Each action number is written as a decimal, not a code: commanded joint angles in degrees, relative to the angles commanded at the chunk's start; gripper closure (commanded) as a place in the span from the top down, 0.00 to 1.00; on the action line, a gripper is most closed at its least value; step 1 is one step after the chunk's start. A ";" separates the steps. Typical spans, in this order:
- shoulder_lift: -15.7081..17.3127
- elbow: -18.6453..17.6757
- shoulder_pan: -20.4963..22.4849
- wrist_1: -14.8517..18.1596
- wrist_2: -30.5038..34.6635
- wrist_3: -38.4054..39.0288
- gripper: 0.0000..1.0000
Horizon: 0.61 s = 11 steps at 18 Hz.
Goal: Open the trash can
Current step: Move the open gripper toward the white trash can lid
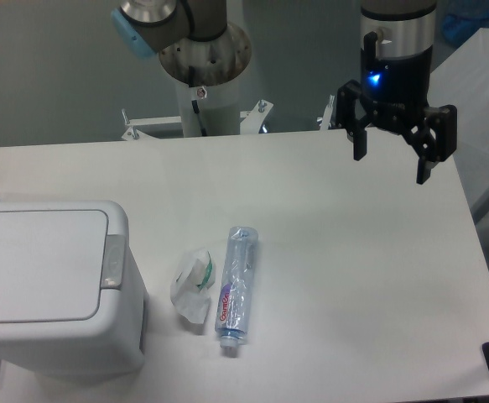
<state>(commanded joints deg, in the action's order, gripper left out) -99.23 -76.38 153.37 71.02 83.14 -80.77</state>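
Note:
The trash can [47, 285] is a large boxy white bin at the table's front left. Its flat white lid is down. A grey push-button strip [112, 261] sits on its right rim. My gripper [392, 166] hangs above the table's far right side, far from the trash can. Its two black fingers [360, 144] are spread apart and hold nothing.
A clear plastic bottle [236, 288] lies on the table right of the trash can, with a crumpled white wrapper [193, 284] between them. The arm's base [202, 59] stands behind the table's far edge. The table's right edge runs close under the gripper.

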 joint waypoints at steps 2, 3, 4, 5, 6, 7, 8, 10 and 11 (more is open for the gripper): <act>0.00 0.00 0.00 0.09 -0.70 0.70 1.00; 0.00 0.00 0.00 0.00 -1.83 2.18 1.00; 0.00 0.00 -0.09 0.00 -3.41 4.72 1.00; 0.00 0.00 -0.09 0.00 -4.82 7.97 1.00; -0.09 -0.09 -0.17 0.00 -5.36 11.22 1.00; -0.09 -0.09 -0.61 0.00 -5.36 14.21 1.00; -0.17 -0.09 -1.66 -0.09 -5.27 17.02 1.00; -0.35 -0.09 -3.59 -1.40 -5.27 21.60 1.00; -0.44 -0.09 -4.82 -2.10 -5.27 24.23 1.00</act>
<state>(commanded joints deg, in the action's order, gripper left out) -99.67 -76.46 148.55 68.91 77.87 -56.54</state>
